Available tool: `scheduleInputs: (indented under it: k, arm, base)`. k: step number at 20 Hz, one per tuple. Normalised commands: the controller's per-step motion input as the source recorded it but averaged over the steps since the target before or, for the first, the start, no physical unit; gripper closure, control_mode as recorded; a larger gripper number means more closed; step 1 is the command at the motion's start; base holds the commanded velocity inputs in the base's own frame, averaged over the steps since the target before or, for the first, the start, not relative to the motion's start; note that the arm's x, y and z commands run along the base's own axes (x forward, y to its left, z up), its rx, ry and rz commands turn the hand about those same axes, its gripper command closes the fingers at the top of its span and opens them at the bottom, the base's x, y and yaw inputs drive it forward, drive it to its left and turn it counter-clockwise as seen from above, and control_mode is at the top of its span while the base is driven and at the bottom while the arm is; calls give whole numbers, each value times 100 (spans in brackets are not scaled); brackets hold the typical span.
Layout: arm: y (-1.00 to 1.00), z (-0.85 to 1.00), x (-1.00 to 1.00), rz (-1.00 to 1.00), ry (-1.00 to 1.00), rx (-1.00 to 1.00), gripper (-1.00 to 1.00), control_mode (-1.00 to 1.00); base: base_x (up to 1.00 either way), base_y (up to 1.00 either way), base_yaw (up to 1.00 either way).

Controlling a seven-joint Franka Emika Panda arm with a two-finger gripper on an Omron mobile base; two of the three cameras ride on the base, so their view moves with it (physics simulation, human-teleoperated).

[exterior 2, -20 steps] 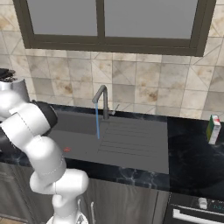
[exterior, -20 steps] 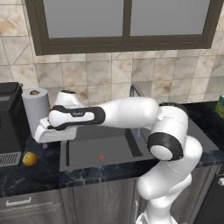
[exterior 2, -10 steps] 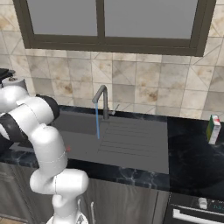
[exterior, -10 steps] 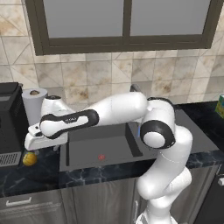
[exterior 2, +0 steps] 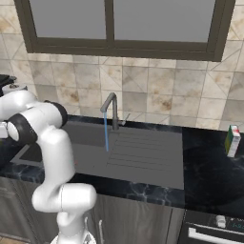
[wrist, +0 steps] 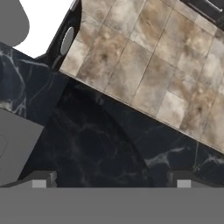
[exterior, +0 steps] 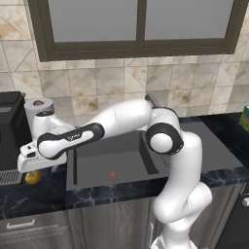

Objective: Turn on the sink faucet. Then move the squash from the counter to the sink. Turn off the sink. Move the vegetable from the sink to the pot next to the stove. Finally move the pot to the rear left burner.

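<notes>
Reaching further left since a second ago, arm [exterior: 121, 121] is now stretching across the sink [exterior: 116, 160] and lowering its hand to the counter [exterior: 29, 194] left of the basin. Faucet [exterior 2: 112, 110] at the sink's back rim is running, a thin blue stream falling into the basin, so step one looks done. Gripper [wrist: 111, 177] is hanging released, jaws spread wide, nothing between them, just bare black counter under the tips. Squash [exterior: 32, 177] is sitting on the counter just left of the sink, partly hidden under the hand. Risk: hand view is showing no squash between the tips, so closing now is likely grabbing air. Round squash could also be getting nudged and rolling off toward the counter edge if one tip is landing on it off-centre.
</notes>
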Motion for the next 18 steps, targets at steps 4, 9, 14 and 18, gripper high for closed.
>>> scheduleInputs:
  k: [4, 9, 14, 18]
  arm:
    - [2, -27, 6, -8, -1, -1, -100, -100]
    - [2, -24, 9, -8, -1, -1, -100, -100]
    - [8, -14, 17, -7, -1, 0, -100, -100]
    - [12, -10, 21, -5, -1, 0, -100, -100]
  base:
    - [0, 0, 0]
    - [0, 0, 0]
    - [0, 0, 0]
    - [0, 0, 0]
